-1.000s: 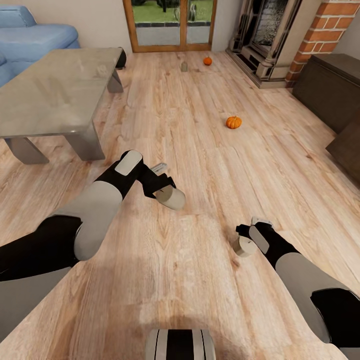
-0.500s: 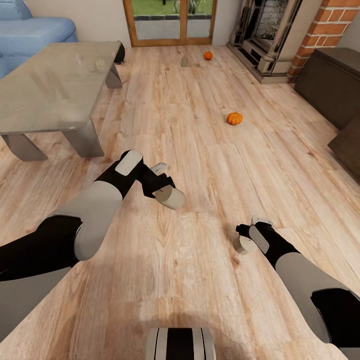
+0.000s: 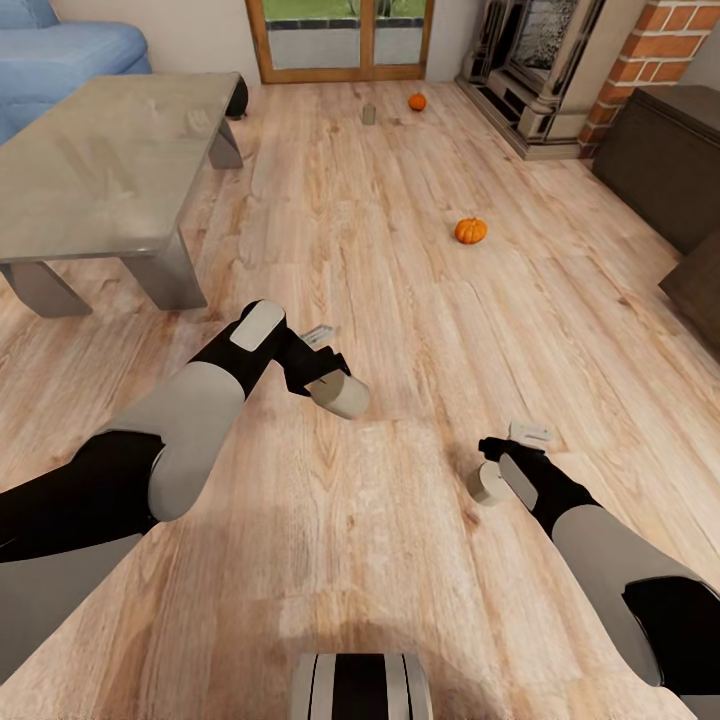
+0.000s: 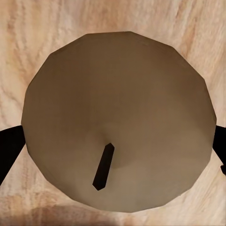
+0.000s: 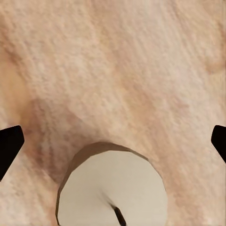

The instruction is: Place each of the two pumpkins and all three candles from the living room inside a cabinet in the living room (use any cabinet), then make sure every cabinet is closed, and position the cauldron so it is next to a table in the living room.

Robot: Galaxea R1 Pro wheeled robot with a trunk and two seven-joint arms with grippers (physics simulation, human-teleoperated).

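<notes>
Nearest, low over the light plank floor (image 3: 400, 560), both arms reach forward, each with a candle at its tip. At the left claw (image 3: 335, 385) a stubby grey candle (image 3: 340, 395) sits against the black fingers; from the left wrist camera that candle (image 4: 117, 122) shows end-on, round with a dark wick, and a black fingertip (image 4: 9, 146) stands at each edge — clenched on it, as far as I can see. The right claw (image 3: 500, 470) has a second candle (image 3: 487, 487) at its end; the right wrist camera shows this candle (image 5: 113, 188) with floor behind it and dark fingertips (image 5: 9, 143) set well apart at the picture's edges, so whether they grip it I cannot tell.

Farther out, one orange pumpkin (image 3: 470, 230) rests on the open floor. To the left stands the glossy grey table (image 3: 90, 180); to the right, the dark-brown cabinet (image 3: 665, 160). Farthest — near the glass door (image 3: 345, 40) — a third candle (image 3: 368, 114) stands upright beside the second pumpkin (image 3: 417, 102), with the fireplace (image 3: 520, 60) to their right and a blue sofa (image 3: 70, 50) beyond the table.
</notes>
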